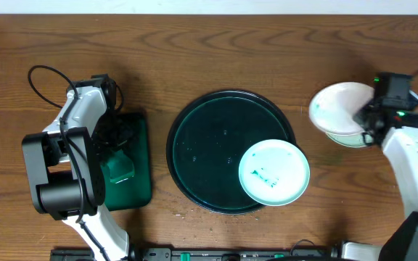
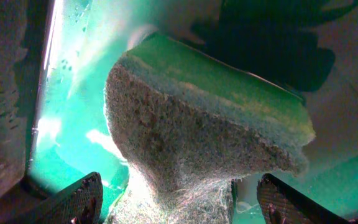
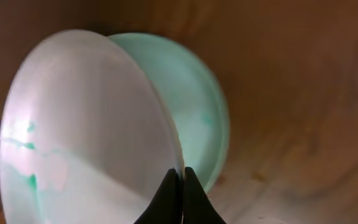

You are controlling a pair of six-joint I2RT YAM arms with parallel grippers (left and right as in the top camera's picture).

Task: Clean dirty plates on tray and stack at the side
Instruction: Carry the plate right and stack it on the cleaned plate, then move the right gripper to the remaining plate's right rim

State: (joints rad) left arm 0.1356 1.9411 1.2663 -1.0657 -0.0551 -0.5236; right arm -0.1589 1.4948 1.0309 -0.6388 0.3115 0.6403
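— White plate (image 3: pixel 86 137), where?
— Near the table's (image 1: pixel 209 36) right edge, tilted over a mint plate (image 3: pixel 201 99), its rim pinched by the right claw (image 3: pixel 180 174). A smeared plate (image 1: pixel 273 172) lies on the tray (image 1: pixel 194 145).
— Left claw (image 2: pixel 180 183)?
— Spread around a sponge (image 2: pixel 197 124), over the rectangular tray (image 1: pixel 140 159).

Seen from the right wrist, the blurred white plate (image 3: pixel 86 130) runs off the bottom edge and covers most of the mint plate (image 3: pixel 197 99) behind.

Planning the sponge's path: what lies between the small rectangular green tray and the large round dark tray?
Nothing. In the overhead view, only a bare strip of brown wooden table separates the rectangular green tray from the round dark tray.
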